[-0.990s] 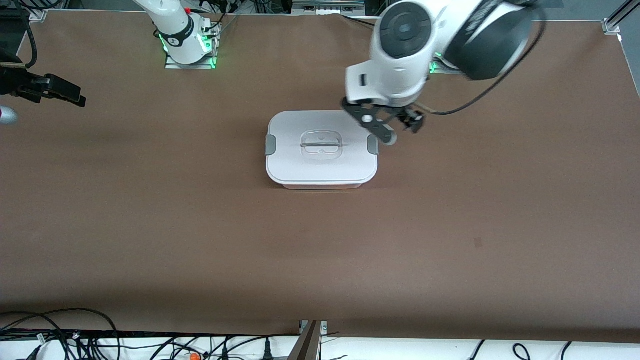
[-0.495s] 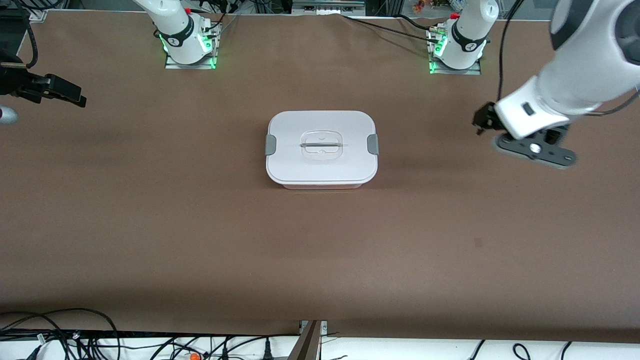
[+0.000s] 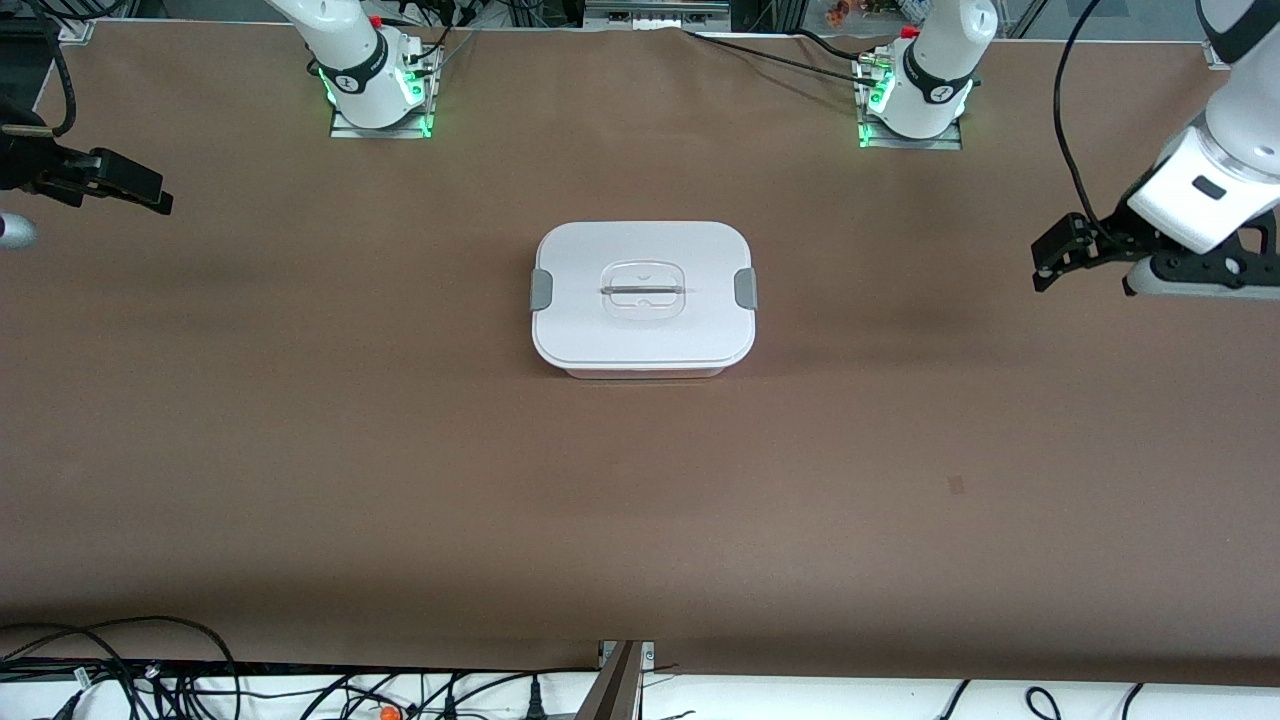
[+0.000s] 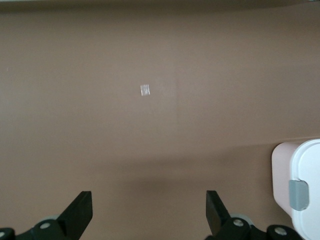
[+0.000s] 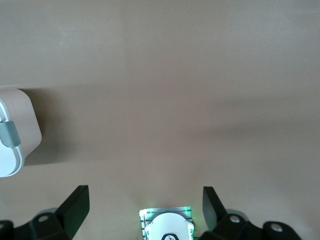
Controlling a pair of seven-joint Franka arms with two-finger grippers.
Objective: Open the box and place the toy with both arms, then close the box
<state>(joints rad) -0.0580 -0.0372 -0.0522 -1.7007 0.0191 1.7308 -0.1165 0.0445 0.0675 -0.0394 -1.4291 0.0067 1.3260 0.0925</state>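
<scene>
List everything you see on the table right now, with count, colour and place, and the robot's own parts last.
Box: one, white lid on pinkish base, mid-table, shut.
Clips: two, grey, one at each end of the lid.
Handle: one, recessed in the lid's centre.
Table: one, brown.
Cables: many, black, along the table edge nearest the front camera.
Toy: not visible.
Left hand: open, over the table's left-arm end.
Right hand: open, over the right-arm end.

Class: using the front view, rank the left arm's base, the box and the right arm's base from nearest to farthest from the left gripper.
From the left gripper, over the left arm's end of the table:
1. Left arm's base, at that same end.
2. Box, mid-table.
3. Right arm's base, toward the right arm's end.
</scene>
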